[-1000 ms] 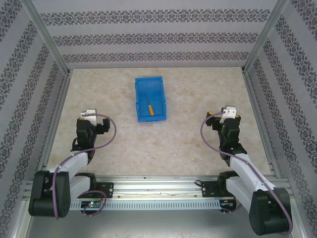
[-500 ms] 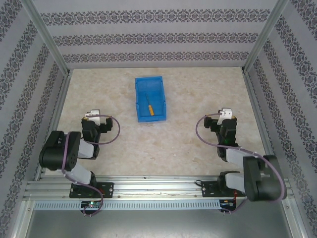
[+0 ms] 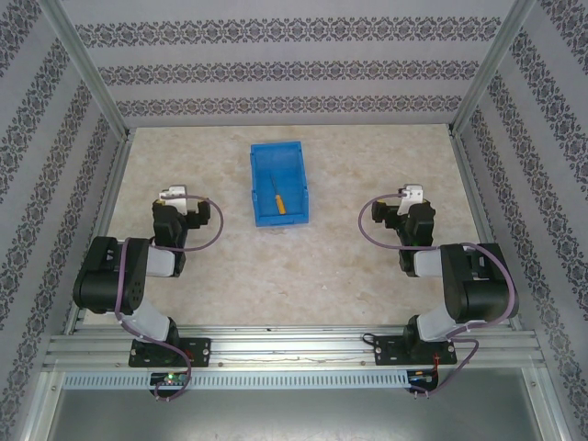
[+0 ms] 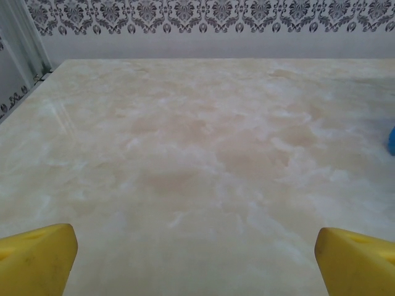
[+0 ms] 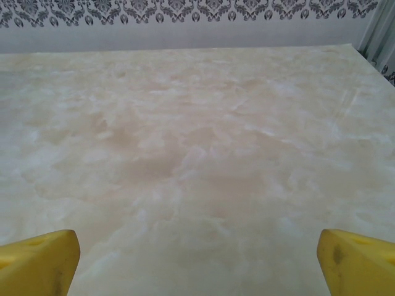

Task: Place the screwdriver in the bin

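The screwdriver (image 3: 278, 199) lies in the bin (image 3: 275, 145) (slanted) — left pincer (image 4: 197, 256) and right pincer (image 5: 197, 259) gape wide, empty, above the table (image 3: 312, 271).

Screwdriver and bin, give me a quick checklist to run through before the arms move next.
1. The screwdriver lies inside the bin: ok.
2. The bin sits upright on the table: ok.
3. Left gripper open, holding nothing: ok.
4. Right gripper open, holding nothing: ok.
5. Both grippers stand apart from the bin: ok.
6. Screwdriver resting flat on the bin's floor: cannot tell.
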`<state>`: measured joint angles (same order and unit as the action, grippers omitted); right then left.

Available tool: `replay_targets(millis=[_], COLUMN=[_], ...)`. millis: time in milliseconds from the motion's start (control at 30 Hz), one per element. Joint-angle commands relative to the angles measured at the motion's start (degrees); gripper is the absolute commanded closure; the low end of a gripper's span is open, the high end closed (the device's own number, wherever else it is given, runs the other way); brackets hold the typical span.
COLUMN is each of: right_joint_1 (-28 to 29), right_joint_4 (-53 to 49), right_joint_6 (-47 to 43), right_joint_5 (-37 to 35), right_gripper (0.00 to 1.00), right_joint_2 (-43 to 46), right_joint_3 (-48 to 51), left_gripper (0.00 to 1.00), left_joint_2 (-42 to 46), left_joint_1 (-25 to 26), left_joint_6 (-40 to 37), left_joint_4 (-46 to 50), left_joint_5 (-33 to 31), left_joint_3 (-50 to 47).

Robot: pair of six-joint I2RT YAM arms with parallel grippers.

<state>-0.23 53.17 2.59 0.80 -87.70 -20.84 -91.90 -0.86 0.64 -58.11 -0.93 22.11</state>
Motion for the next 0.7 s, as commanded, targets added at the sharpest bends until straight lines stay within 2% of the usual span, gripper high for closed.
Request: replay_targets(millis=[0,667], right_joint_1=[-0.12,-0.12], right_joint_4=[2.2,1.77], right_joint_6=[-0.1,-0.15], right_joint_5=[1.05,0.94], right_gripper=[0.02,0.02], right_joint_2=[-0.26,-0.35], right_joint_3=[-0.43,-0.67], left_gripper=[0.01,0.01], left_joint_2=[0.85,0.75], left_joint_1=[0.69,0.69], left_joint_6=[-0.55,-0.53], left_joint_4=[4.18,4.06], left_joint_5=[1.46,1.46], left_joint_3=[0.15,0.13])
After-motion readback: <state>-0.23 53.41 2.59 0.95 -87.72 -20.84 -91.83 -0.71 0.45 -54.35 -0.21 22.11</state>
